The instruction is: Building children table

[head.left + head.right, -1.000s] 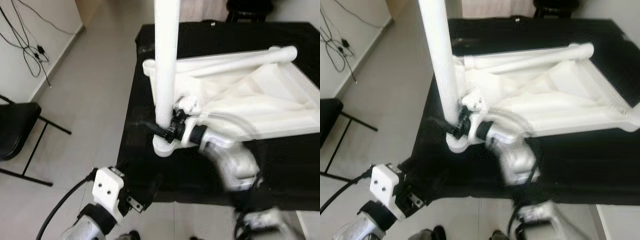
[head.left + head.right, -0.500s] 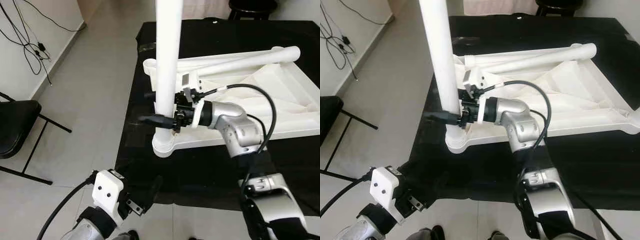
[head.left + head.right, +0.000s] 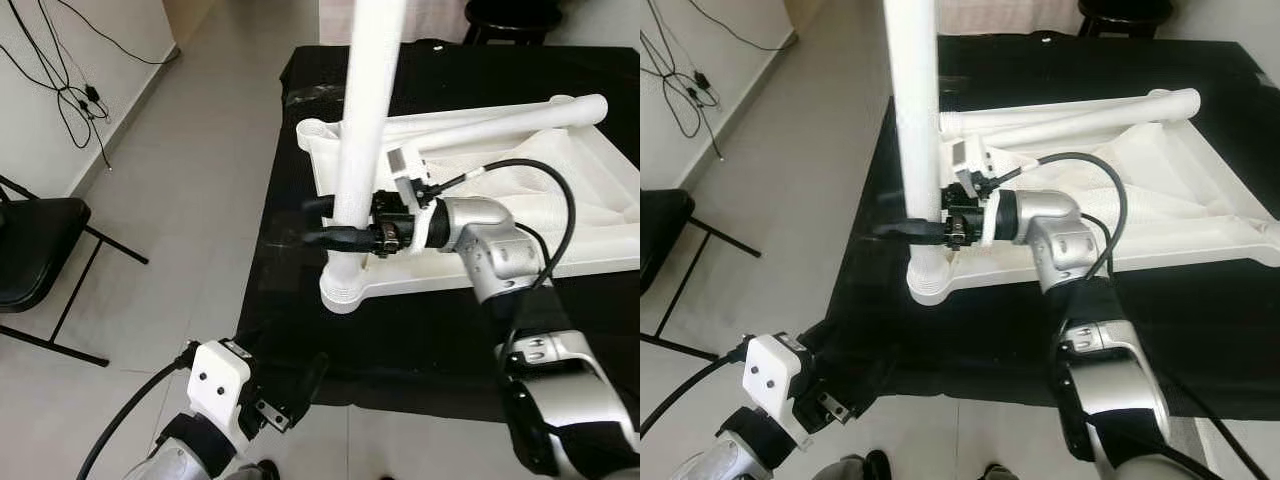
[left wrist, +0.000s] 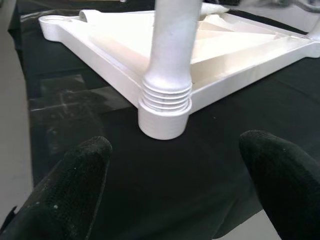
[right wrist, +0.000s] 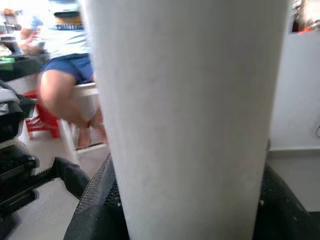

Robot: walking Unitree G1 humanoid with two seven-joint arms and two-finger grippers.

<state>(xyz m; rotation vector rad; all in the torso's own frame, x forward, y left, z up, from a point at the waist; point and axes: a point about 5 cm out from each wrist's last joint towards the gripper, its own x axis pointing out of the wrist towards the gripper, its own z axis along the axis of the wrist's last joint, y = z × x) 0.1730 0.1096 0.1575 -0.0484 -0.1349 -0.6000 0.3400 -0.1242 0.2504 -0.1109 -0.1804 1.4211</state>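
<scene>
We see our right tool [image 3: 335, 222] clamped on the white table leg [image 3: 362, 130], which stands upright in the corner socket [image 3: 343, 290] of the upturned white tabletop [image 3: 560, 190] lying on the black-draped counter [image 3: 420, 340]. Our left tool [image 4: 175, 185] hovers low near the counter's edge, fingers [image 4: 75, 180] spread wide and holding nothing, facing that socket. A black chair [image 3: 35, 250] stands on the floor to our left.

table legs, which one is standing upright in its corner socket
The leg gripped by the right end effector, threaded into the near-left corner of the upturned tabletop. The other leg lies flat along the tabletop's far edge.
</scene>
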